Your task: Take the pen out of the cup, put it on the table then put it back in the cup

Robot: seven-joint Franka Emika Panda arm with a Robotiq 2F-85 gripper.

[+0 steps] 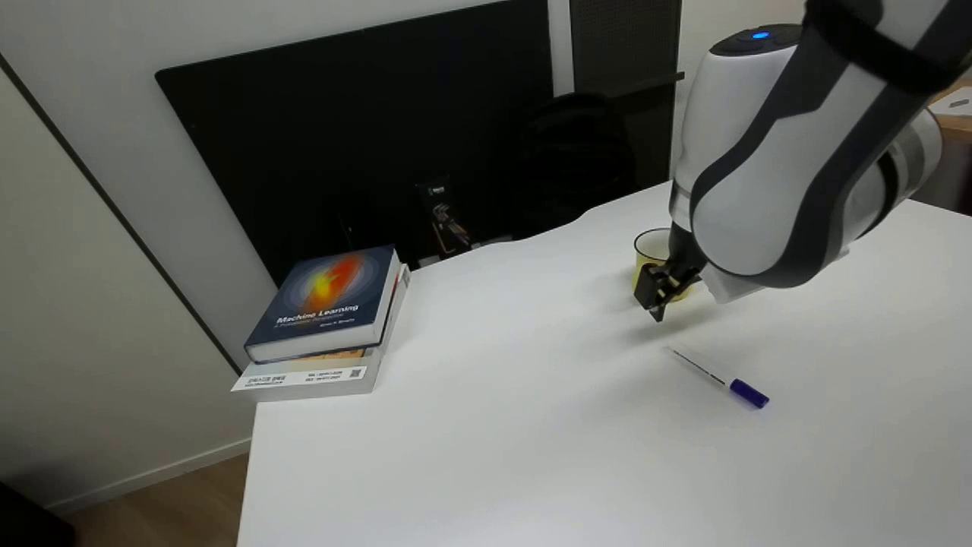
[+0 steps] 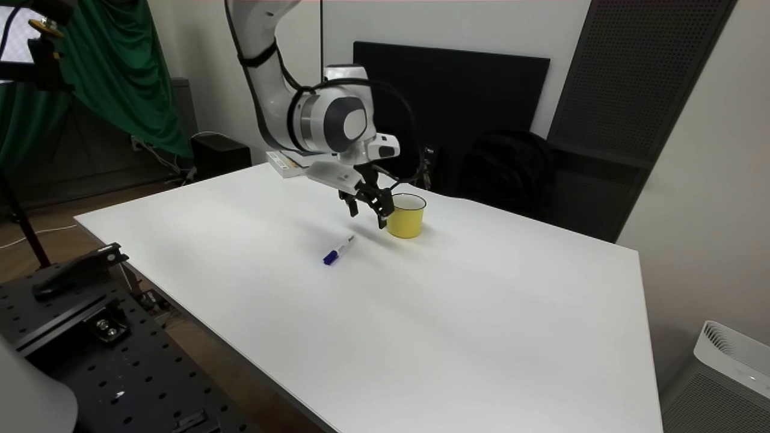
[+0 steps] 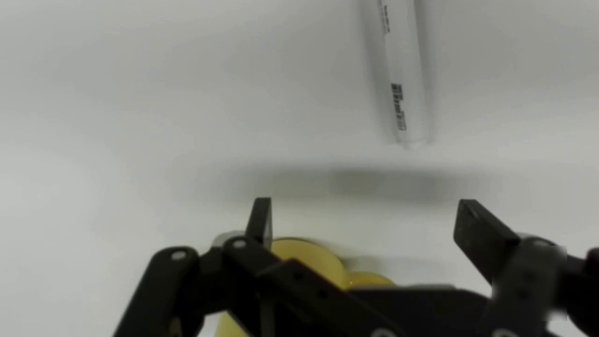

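A white table spread beneath a robot arm, books stacked at one corner. The gripper hung beside a yellow cup, its jaws standing wide apart; the pen lay flat on the table nearby, blue end pointing away from the cup.

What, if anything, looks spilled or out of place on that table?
Nothing really stands out: I see no spill or damage. The pen lies loose on the white table, outside the upright yellow cup, but that fits the task, which has it laid down before it goes back in.
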